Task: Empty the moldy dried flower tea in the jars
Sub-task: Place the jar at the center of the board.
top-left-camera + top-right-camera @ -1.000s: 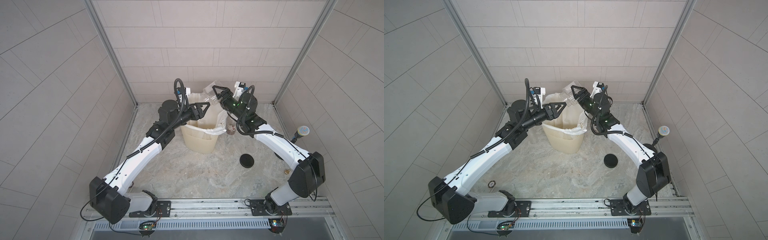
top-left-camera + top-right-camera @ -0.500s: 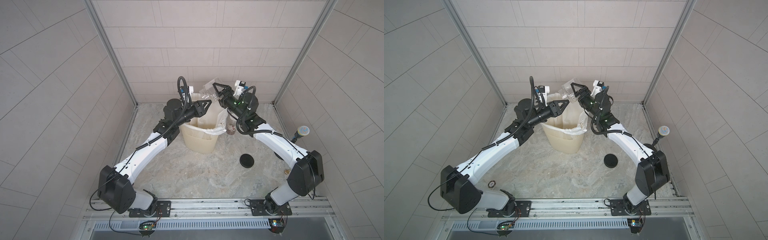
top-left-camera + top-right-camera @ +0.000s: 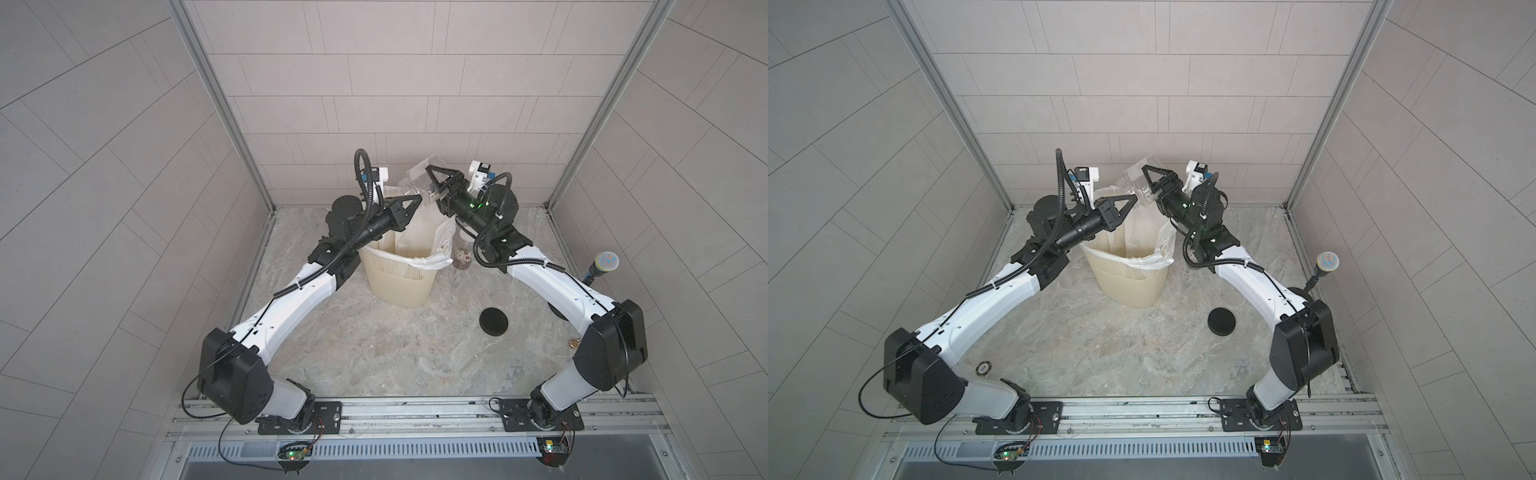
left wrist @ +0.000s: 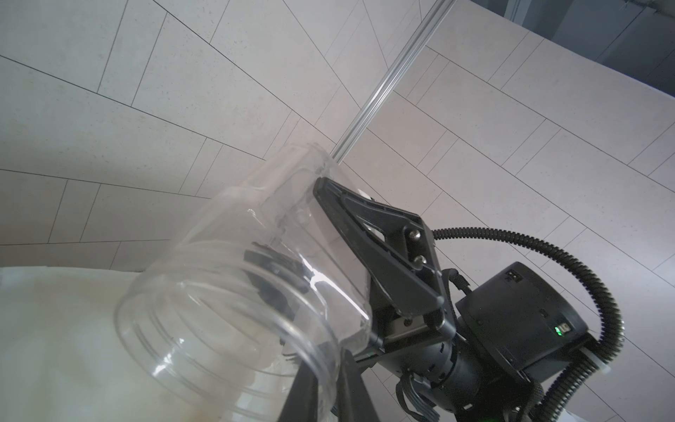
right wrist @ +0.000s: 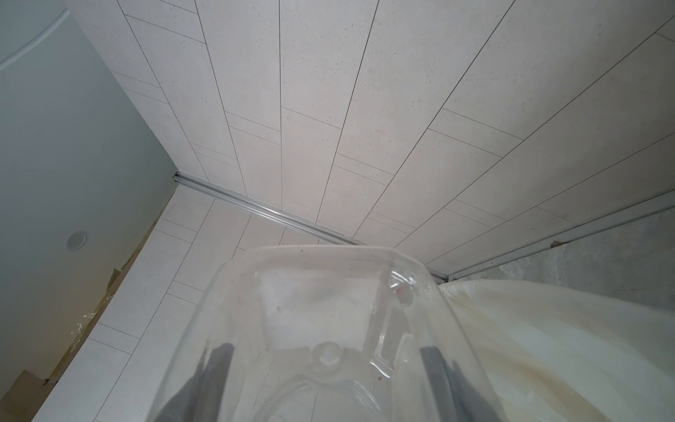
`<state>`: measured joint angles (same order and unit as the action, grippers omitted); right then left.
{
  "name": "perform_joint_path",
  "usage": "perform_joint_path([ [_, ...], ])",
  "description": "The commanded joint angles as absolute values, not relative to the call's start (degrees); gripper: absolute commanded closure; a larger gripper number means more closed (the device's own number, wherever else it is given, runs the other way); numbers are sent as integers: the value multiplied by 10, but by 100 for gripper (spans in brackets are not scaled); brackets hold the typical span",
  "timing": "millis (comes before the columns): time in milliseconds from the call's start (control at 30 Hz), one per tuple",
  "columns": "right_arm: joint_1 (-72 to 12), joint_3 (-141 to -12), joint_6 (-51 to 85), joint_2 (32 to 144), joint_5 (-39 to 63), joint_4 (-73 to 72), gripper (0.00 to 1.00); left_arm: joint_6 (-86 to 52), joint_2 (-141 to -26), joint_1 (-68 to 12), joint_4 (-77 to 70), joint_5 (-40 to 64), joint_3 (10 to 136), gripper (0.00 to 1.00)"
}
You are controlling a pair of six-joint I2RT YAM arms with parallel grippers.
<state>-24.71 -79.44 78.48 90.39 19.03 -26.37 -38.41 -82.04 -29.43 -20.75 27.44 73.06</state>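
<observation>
Upper centre: right tool (image 3: 431, 183) clamped across clear jar (image 3: 413, 179), tipped mouth-down over bin (image 3: 395, 282) so contents drop in. Left tool (image 3: 419, 199) pinched on its rim, likely steadying. Tea (image 3: 462, 262) sits in slim jar (image 3: 461, 247) beside bin.

I am two arms bolted to the base rail (image 3: 415, 409). On both the left arm (image 3: 291, 298) and the right arm (image 3: 548, 277), black shoulder housings sit nearest the rail, with white link shells beyond and black joints farthest out. Ribbed black cable (image 4: 475, 232) loops alongside. My right gripper (image 3: 429, 181) has black triangular jaws, two silver screws (image 4: 414, 235) and a green light (image 4: 558, 330).
</observation>
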Motion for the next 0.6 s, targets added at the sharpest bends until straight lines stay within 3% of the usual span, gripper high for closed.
perform_joint_path([
  [0,-246,-796,793,907,201,-294,50,-382,-821,-294,-218,274,756,94],
  [67,-245,-798,794,908,209,-293,43,-376,-820,-294,-212,272,759,100],
  [267,-239,-810,776,907,220,-287,12,-362,-815,-291,-200,263,757,100],
  [433,-235,-807,764,905,224,-305,1,-362,-810,-282,-214,267,753,100],
  [567,-230,-799,761,900,224,-304,0,-363,-805,-278,-231,270,749,100],
])
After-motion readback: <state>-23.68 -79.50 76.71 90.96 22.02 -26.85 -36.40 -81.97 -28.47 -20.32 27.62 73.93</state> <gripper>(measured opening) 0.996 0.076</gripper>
